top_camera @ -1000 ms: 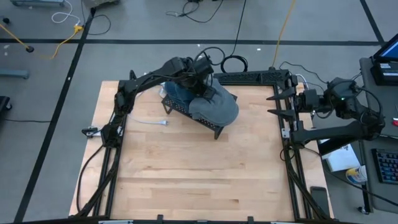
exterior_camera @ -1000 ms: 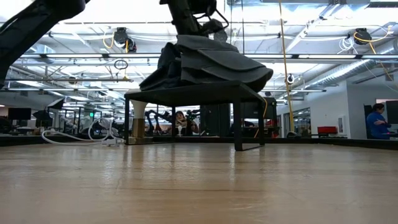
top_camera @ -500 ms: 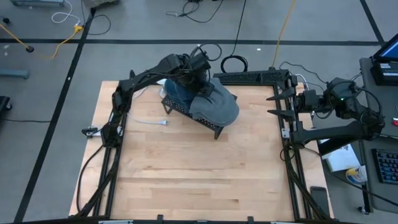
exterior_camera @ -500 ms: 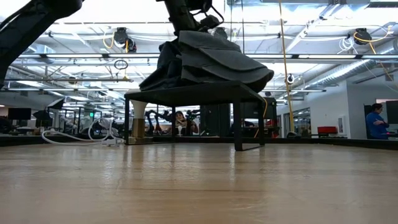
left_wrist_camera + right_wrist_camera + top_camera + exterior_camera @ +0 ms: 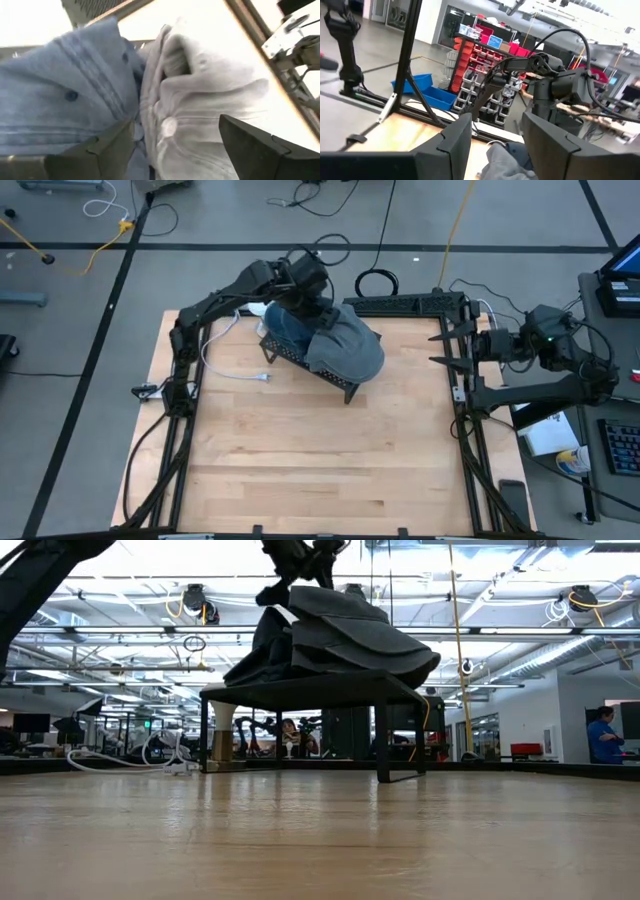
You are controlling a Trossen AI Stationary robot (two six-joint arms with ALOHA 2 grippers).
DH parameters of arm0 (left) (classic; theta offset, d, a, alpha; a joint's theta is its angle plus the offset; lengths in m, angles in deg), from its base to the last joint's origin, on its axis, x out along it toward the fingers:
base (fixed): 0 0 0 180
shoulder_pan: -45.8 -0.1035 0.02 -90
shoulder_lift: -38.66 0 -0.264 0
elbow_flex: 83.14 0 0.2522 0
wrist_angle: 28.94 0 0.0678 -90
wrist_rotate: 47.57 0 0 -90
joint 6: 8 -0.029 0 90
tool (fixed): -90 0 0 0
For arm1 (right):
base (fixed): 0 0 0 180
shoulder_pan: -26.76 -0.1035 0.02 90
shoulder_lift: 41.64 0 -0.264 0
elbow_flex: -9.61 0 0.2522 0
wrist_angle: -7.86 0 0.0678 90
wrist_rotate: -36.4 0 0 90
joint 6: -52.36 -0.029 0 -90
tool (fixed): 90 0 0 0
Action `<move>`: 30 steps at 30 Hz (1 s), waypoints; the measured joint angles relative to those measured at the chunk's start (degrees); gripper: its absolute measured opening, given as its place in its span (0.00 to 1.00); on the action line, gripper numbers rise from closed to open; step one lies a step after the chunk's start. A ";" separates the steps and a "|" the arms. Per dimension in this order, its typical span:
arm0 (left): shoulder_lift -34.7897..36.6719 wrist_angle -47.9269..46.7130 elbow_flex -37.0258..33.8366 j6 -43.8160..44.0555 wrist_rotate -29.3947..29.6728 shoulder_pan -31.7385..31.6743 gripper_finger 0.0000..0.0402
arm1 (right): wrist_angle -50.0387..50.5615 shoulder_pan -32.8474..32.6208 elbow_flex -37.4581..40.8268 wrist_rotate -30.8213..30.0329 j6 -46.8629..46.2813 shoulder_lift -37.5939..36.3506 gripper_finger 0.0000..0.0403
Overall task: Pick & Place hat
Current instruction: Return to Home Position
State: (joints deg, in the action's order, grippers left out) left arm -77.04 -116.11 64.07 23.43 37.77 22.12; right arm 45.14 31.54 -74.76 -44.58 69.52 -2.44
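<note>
A grey hat [image 5: 347, 350] lies on a black mesh rack [image 5: 350, 387] at the table's far middle, overlapping a blue hat [image 5: 284, 330] on the rack's left part. In the low view both hats [image 5: 335, 640] rest as a pile on the rack top [image 5: 300, 692]. My left gripper [image 5: 318, 308] hovers open just above the pile; in its wrist view the fingers [image 5: 175, 145] stand apart over the seam between the grey hat [image 5: 210, 90] and the blue hat [image 5: 60, 100]. My right gripper [image 5: 447, 348] waits open at the table's right edge, pointing level.
A white cable [image 5: 236, 374] lies on the table left of the rack. A black frame [image 5: 400, 305] runs along the far edge. The near half of the wooden table [image 5: 320, 470] is bare wood. A person [image 5: 605, 735] stands in the room beyond.
My left gripper has opened, let go of the grey hat's top, and risen, drawing back toward the table's far left. The grey hat stays on the rack against the blue one, its crown rising slightly.
</note>
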 joint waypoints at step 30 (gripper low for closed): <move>29.02 2.16 0.02 -28.25 19.80 14.47 0.76 | -7.47 -0.02 12.86 -11.80 -15.95 1.62 0.41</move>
State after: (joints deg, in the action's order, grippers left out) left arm -48.03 -113.95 64.09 -4.82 57.57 36.59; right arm 37.68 31.51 -61.90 -56.39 53.57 -0.82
